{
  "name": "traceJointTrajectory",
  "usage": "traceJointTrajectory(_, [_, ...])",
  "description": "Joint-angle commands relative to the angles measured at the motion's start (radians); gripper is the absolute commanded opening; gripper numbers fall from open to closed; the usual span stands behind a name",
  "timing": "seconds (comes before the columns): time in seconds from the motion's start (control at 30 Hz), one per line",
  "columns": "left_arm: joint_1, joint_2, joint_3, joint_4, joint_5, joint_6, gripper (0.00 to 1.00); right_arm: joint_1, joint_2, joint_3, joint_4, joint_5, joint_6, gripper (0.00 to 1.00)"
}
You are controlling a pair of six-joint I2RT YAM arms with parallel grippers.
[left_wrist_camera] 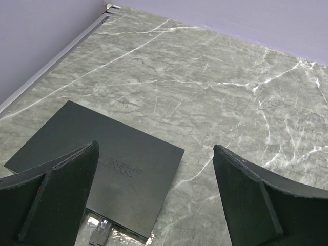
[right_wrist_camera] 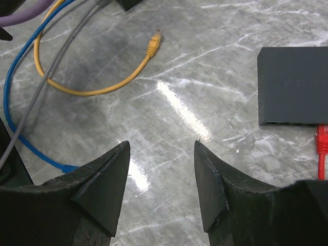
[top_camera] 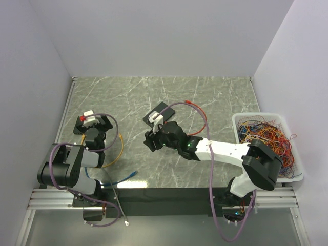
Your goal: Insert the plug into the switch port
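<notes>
A black switch lies mid-table and shows at the right of the right wrist view. A red plug on a red cable has its tip at the switch's near port face; I cannot tell if it is seated. My right gripper is open and empty, low over bare marble to the left of that switch. My left gripper is open and empty at the far left, over a second black switch with a grey plug at its near edge.
A yellow cable with a loose plug curves between the arms. A blue cable and a grey cable run beside it. A white bin of tangled cables stands at the right edge.
</notes>
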Motion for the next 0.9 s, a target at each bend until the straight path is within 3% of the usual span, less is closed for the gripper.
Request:
traceJointTrajectory(0.0, [0.005, -0.004, 0.022, 0.044, 0.017, 0.007, 0.99, -0.001, -0.014, 0.024, 0.021, 0.011, 0.012, 0.6])
traceJointTrajectory(0.87, [0.005, -0.005, 0.022, 0.044, 0.019, 0.008, 0.99, -0.002, 0.089, 0.123, -0.04, 0.002, -0.002, 0.59])
